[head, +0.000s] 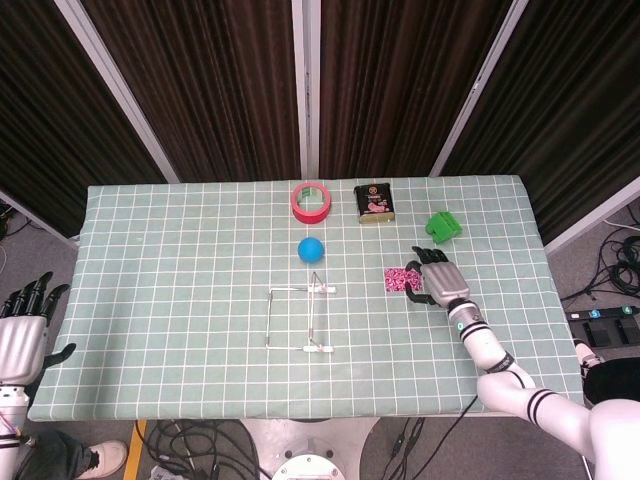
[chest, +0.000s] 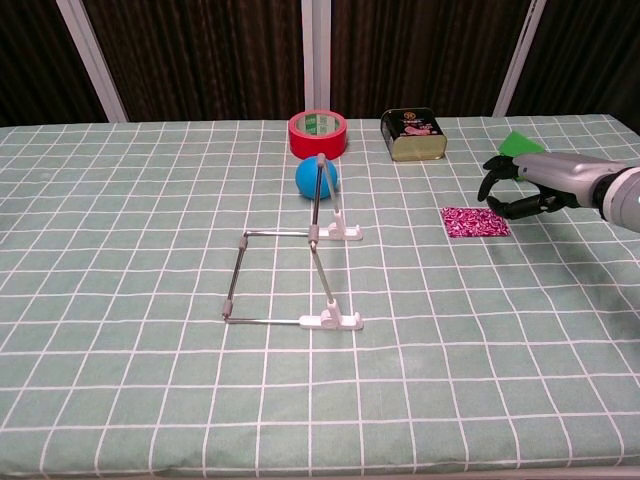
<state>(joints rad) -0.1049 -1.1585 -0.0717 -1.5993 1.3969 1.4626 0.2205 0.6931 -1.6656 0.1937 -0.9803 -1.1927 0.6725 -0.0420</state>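
The left hand (head: 22, 335) rests off the table's near left edge, fingers spread, holding nothing. A wire stand (chest: 300, 265) sits mid-table. The right hand (chest: 525, 185) hovers with fingers apart and curved, empty, just over the right edge of the pink patterned square (chest: 475, 221). Farther off lie a blue ball (chest: 318, 178), red tape roll (chest: 318, 134), green block (head: 442, 226) and a dark tin (chest: 412, 134) whose pink label is unreadable.
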